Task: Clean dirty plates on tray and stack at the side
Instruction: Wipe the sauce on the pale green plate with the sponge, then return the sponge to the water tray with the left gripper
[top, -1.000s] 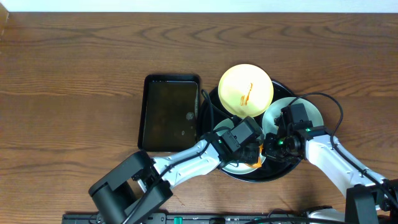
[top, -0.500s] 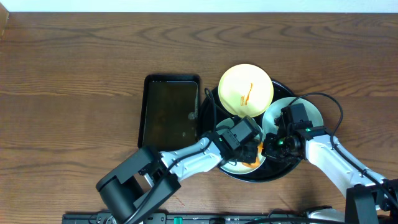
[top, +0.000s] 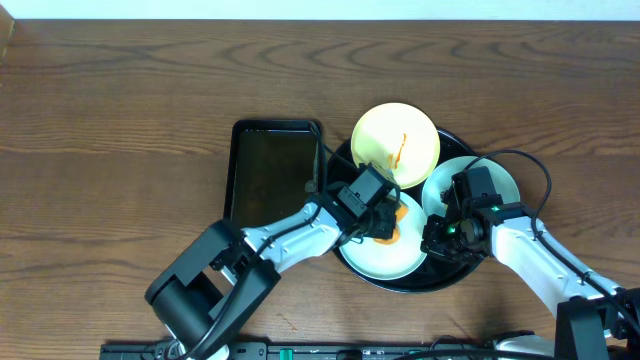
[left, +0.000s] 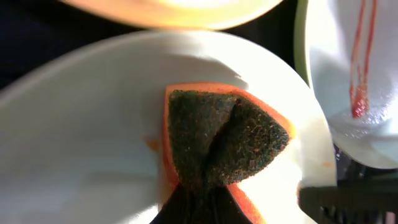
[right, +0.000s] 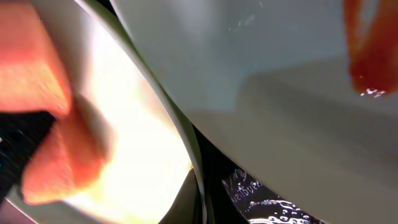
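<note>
The round black tray (top: 430, 281) holds three plates. The pale yellow plate (top: 395, 145), with an orange streak, lies at the back. The blue-white plate (top: 480, 170) lies at the right, with red sauce in the right wrist view (right: 280, 74). The mint-white plate (top: 375, 255) lies at the front. My left gripper (top: 378, 215) is shut on an orange sponge (left: 224, 140), dark scouring side up, and presses it on the mint-white plate (left: 93, 124). My right gripper (top: 437, 240) pinches that plate's right rim (right: 186, 149).
A rectangular black tray (top: 275, 180) sits just left of the round tray, its rim close to my left arm. The wood table (top: 120, 150) stretches to the left and back. Cables run over the tray's right edge by my right arm.
My left gripper has wiped the sponge from the plate's lower right up to its upper middle. The right gripper has stayed on the rim.
</note>
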